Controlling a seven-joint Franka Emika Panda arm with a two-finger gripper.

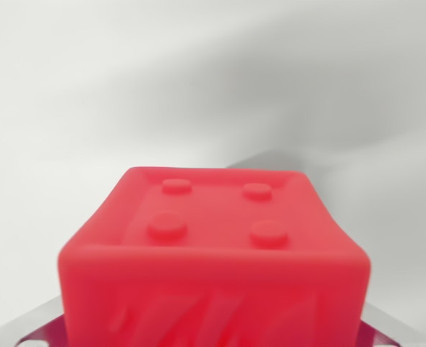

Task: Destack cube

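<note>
Pale grey-white surface (90, 94) across the whole background, blurred, crossed by a soft darker band of shadow from mid-left up toward the upper right. At the wrist view's lower left, a sliver of light metallic gripper finger with a darker reddish strip beneath it, cut by the bottom edge. At centre, filling the lower half, one red cube (213, 246), very close to the lens and out of focus along its near face. Counted on its top: four round studs in a two-by-two grid, ringed by a raised rim; faint slanted ridges on the front face. Left and right walls of the cube splayed outward toward the camera, corners rounded. Beyond the far edge, a grey shadow patch on the surface. At the lower right, a sliver of the other finger, also cropped. Open, bare surface to the left, right and behind the cube; no second cube discernible beneath or beside it. Gripper fingers only partly visible; spread of the pincer impossible to tell, and any contact with the cube likewise.
</note>
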